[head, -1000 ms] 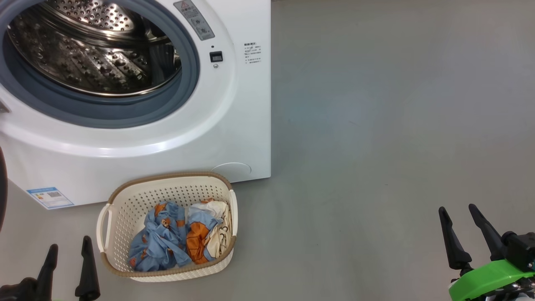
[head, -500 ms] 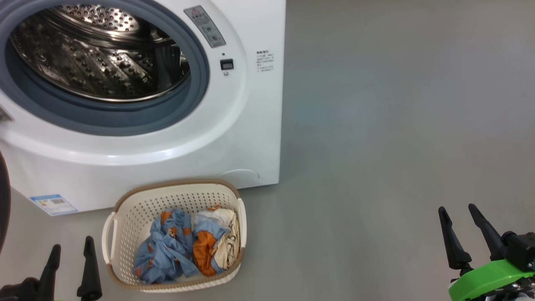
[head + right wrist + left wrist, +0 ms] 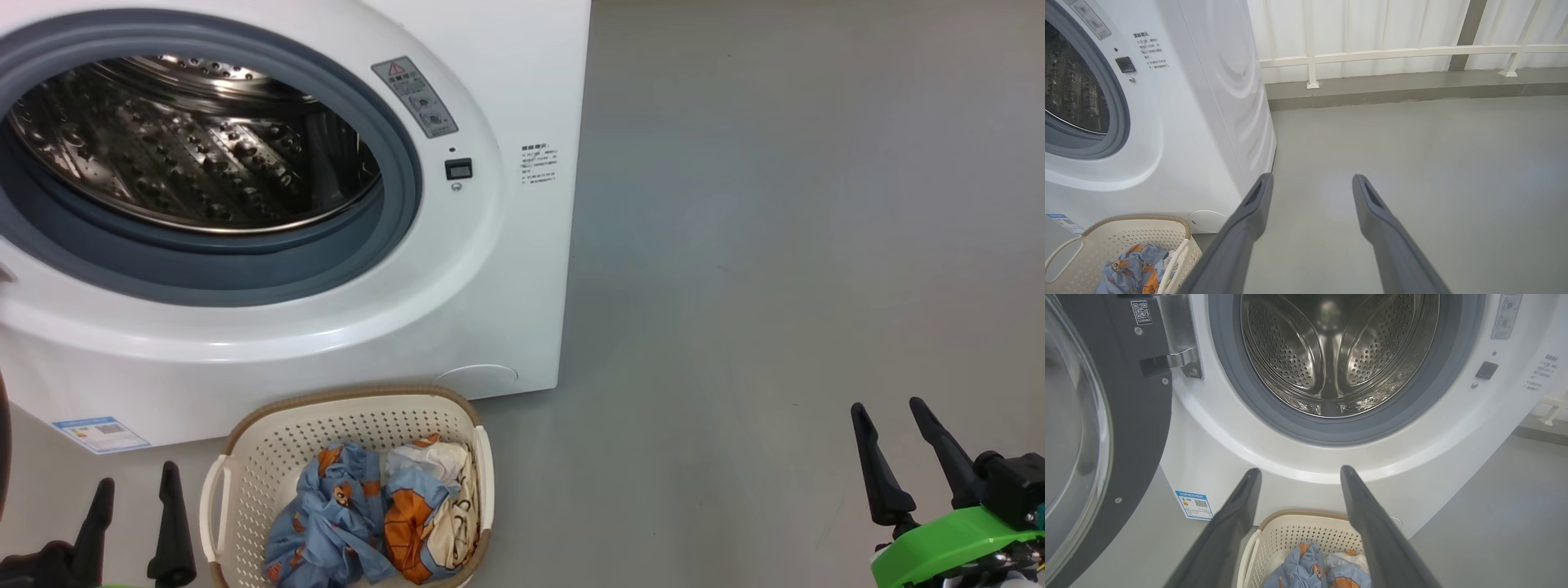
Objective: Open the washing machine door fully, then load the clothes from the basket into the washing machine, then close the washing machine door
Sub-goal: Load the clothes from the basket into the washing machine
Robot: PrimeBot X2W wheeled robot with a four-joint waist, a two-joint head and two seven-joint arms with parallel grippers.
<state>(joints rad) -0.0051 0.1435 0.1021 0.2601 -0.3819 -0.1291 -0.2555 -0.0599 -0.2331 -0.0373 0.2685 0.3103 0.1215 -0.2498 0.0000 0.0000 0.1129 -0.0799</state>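
Basket [image 3: 326, 426] fronts washer [image 3: 522, 269]; railing [image 3: 1392, 52] in bkgd.

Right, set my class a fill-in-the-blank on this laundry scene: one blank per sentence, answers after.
1. The washing machine door stands ____.
2. The clothes lie in the basket, which sits in ____ of the washing machine.
3. The drum is ____ of laundry.
4. The left gripper and the right gripper both hold ____.
Missing words: open; front; empty; nothing.
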